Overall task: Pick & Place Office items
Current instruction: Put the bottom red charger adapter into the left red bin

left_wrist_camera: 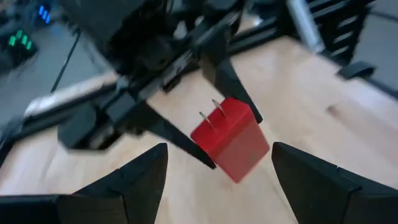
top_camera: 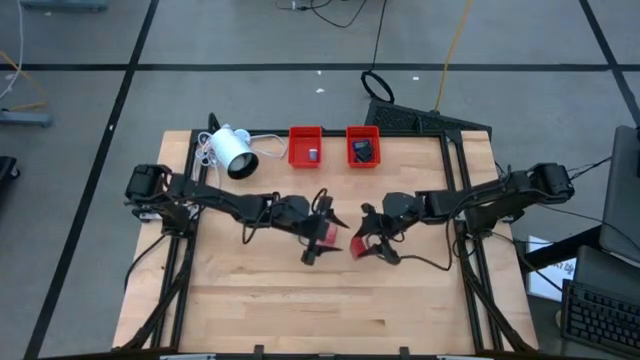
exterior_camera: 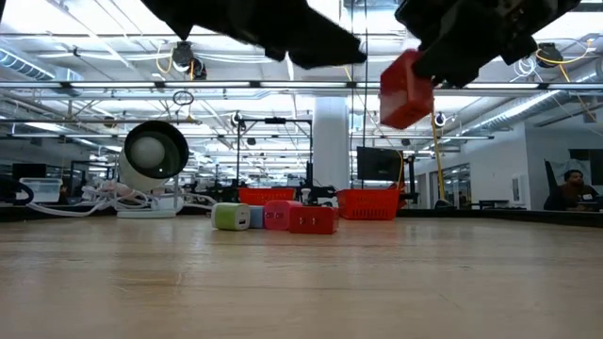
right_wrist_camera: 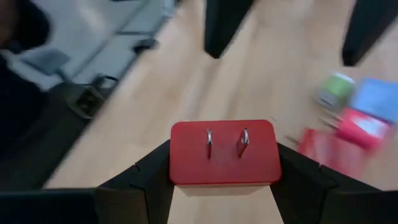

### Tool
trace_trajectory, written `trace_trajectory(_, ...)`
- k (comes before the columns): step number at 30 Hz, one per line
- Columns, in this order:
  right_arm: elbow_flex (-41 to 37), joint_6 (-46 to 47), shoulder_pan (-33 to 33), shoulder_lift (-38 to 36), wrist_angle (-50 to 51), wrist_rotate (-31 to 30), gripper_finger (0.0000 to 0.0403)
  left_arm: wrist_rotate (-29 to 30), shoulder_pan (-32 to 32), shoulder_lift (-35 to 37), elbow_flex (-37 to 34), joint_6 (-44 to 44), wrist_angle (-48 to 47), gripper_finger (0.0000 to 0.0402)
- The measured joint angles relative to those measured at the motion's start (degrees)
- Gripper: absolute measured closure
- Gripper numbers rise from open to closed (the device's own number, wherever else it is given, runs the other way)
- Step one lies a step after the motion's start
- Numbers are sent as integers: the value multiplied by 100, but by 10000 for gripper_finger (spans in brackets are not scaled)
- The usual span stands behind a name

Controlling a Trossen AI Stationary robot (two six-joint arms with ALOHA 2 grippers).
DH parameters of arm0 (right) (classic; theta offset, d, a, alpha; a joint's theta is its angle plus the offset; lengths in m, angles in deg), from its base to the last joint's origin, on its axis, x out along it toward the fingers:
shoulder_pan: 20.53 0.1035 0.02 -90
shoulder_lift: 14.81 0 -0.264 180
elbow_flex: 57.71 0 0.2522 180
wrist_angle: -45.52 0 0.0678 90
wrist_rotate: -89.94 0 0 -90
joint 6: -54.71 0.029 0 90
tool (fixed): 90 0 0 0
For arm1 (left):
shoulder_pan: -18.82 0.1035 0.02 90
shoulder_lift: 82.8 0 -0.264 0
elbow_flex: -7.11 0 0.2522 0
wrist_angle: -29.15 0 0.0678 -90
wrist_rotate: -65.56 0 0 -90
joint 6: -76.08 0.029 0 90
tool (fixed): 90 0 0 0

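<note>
My right gripper (right_wrist_camera: 224, 180) clamps a small red blocky plug adapter with two metal prongs (right_wrist_camera: 224, 152), lifted clear above the light wooden table (top_camera: 260, 290) near its middle. My left gripper (left_wrist_camera: 217, 180) faces it close by, fingers spread wide and holding nothing. Green (exterior_camera: 229, 217), pink (exterior_camera: 275, 215) and red (exterior_camera: 313, 220) blocky pieces sit clustered together on the tabletop below.

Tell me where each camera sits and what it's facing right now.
High: overhead, looking straight down; both arms, right gripper mid-table.
Low: table height, looking across; red plug block held aloft.
Left wrist: past open left gripper toward the block.
Right wrist: right gripper clamping the block.
Shared: all four show the red plug block.
</note>
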Motion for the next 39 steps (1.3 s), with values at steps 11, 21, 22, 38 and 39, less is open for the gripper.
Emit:
trace_trajectory(11, -3, -188, 197, 217, -295, 165, 197, 224, -322, 0, 0, 1315, 207, 110)
trace_trajectory(21, 157, -133, 85, 869, -838, 197, 197, 322, -316, 0, 48, 1570, -125, 110)
trace_trajectory(22, 228, -133, 72, 934, -834, 295, 197, 322, -305, 0, 48, 1570, -183, 110)
trace_trajectory(38, 504, -1150, 16, -96, 351, -1836, 197, 2331, -223, 38, 48, -655, 167, 110)
trace_trajectory(39, 503, -1253, 22, -239, 371, -1846, 197, 2332, -176, 57, 48, -953, 225, 110)
